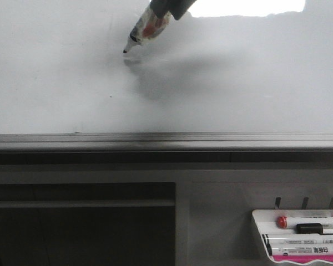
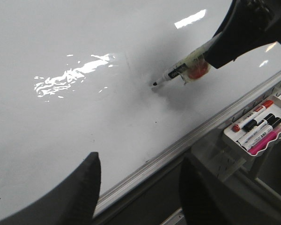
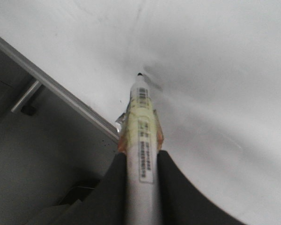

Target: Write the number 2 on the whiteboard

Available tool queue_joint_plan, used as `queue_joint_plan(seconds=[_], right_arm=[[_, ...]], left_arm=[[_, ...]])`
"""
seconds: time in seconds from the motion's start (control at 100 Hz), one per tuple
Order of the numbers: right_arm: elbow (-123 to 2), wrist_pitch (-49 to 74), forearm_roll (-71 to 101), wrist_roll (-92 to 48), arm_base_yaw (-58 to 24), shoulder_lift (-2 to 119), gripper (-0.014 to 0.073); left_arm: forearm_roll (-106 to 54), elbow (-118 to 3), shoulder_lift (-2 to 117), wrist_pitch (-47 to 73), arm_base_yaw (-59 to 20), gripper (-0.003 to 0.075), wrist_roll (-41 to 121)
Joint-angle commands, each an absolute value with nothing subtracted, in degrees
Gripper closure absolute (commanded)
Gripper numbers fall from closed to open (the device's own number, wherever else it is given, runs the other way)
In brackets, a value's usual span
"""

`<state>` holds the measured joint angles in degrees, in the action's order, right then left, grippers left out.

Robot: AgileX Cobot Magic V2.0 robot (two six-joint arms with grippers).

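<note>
Dark grey cabinet front (image 1: 83, 221) fills the near foreground below the board, with a small white marker tray (image 1: 261, 233) near right, holding red and black capped markers plus a pink marker. Behind it we see the grey metal bottom rail (image 1: 166, 141), then the large glossy pale grey-white whiteboard (image 1: 55, 83), bare and open left of the pen and down to the rail.

Right gripper (image 3: 141, 173) reaches in from the far top edge, clenched on a white marker with yellowish tape wrap (image 1: 147, 27), angled down-left, black tip on or just off the surface; we can't tell which. Right wrist view shows the fingers clamping the barrel; front view hides them.

Left gripper (image 2: 138, 192) shows only in its own wrist view, released, fingers wide apart, over the rail, well clear of the marker.

Number 2: no stroke visible, only tiny specks.
</note>
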<state>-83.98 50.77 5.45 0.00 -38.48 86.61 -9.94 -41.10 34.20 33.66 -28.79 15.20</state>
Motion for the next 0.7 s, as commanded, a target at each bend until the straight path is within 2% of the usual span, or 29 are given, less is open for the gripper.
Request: queue_joint_plan(seconds=[0.0,0.34,0.52,0.69], right_arm=[[-86.8,48.1,6.0,0.0,-38.5,84.7,0.0631],[-86.8,47.4,5.5,0.0,-36.2,87.6,0.0631],[-86.3,55.2,5.4,-0.5,-32.1,85.8,0.0631],[-83.1,53.2,6.5,-1.1,-33.5,86.2,0.0631]], left_arm=[[-10.5,-42.8,34.6,29.3,-28.5,0.0367,14.6],[-10.5,-42.8,34.6,29.3,-28.5,0.0367,14.6],[-10.5,-42.8,34.6,29.3,-28.5,0.0367,14.6],[-10.5,-42.8,34.6,29.3,-28.5,0.0367,14.6]])
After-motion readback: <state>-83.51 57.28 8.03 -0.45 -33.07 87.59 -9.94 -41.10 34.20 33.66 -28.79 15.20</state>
